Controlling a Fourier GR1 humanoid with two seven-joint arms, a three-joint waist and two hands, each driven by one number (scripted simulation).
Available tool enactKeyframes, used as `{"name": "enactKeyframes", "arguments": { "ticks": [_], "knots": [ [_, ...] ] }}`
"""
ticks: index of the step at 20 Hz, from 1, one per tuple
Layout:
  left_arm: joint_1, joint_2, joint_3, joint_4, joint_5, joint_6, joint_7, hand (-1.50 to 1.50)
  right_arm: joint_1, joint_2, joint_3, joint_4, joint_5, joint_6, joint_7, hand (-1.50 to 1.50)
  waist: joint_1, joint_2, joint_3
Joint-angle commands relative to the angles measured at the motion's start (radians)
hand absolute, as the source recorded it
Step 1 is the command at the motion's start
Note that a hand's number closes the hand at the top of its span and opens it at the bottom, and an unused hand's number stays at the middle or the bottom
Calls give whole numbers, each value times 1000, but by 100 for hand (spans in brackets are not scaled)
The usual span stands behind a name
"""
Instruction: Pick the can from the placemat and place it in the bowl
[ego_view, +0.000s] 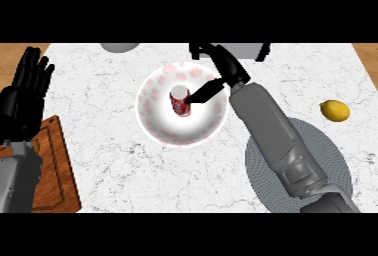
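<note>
We can read no word, number or brand anywhere here. The can (180, 103) wears a red label with pale marks, yet we cannot make any letters out of them; they are too small.

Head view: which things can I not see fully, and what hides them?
Head view only.
Red can with silver top, in the white red-patterned bowl: the black right hand covers its side; hold unclear.
Grey round placemat: the grey right forearm hides its middle.
Grey rounded object: cut off by the upper edge.
</note>
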Motion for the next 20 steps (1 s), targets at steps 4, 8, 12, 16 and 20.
{"name": "enactKeyframes", "arguments": {
  "ticks": [4, 8, 12, 16, 20],
  "knots": [
    [54, 31, 46, 16, 34, -48, -60, 0, -1, -107, -161, 84, -95, -55, -78, -150, -12, 1, -1],
    [-8, 35, 22, -10, 29, -34, 28, 0, -36, -246, -250, 165, -164, 67, -146, -150, -3, 7, 1],
    [24, 32, 22, 17, 25, -57, -38, 0, -39, -364, -297, 242, -191, 164, -220, -150, 16, 16, 1],
    [-49, 2, -3, 24, 6, -11, -4, 0, 0, -433, -321, 301, -204, 250, -312, -150, 17, 21, 3],
    [-1, -29, -27, -12, -12, 4, -14, 0, -15, -508, -329, 343, -203, 336, -326, -150, 30, 21, 3]
  ]
}}
